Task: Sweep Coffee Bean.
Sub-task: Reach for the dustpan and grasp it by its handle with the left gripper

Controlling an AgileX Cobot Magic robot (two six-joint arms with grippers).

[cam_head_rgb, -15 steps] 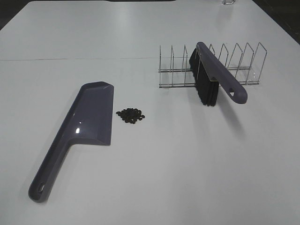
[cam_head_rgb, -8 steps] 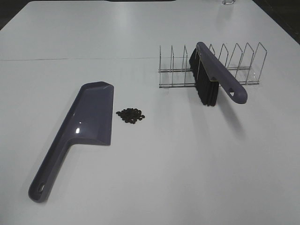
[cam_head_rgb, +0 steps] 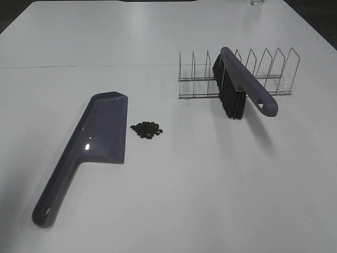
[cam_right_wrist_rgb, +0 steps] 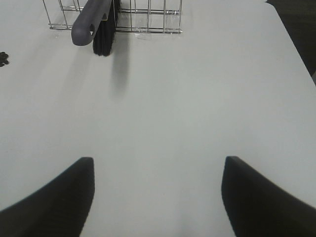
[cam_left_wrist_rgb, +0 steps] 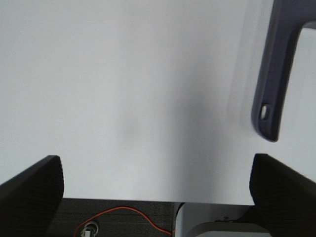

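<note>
Set against the high views of the last second, we find nothing shifted on the table (cam_head_rgb: 210,184). The coffee bean (cam_head_rgb: 147,129) pile lies just beside the long edge of the purple dustpan (cam_head_rgb: 100,132), and the brush (cam_head_rgb: 242,87) leans in the wire rack (cam_head_rgb: 274,74), well apart from it. The left claw (cam_left_wrist_rgb: 155,163) stands wide and empty, with the dustpan handle ahead of it. The right claw (cam_right_wrist_rgb: 158,163) is parted and empty, facing the brush. We judge sweeping not yet begun; both tools must be picked up first.
</note>
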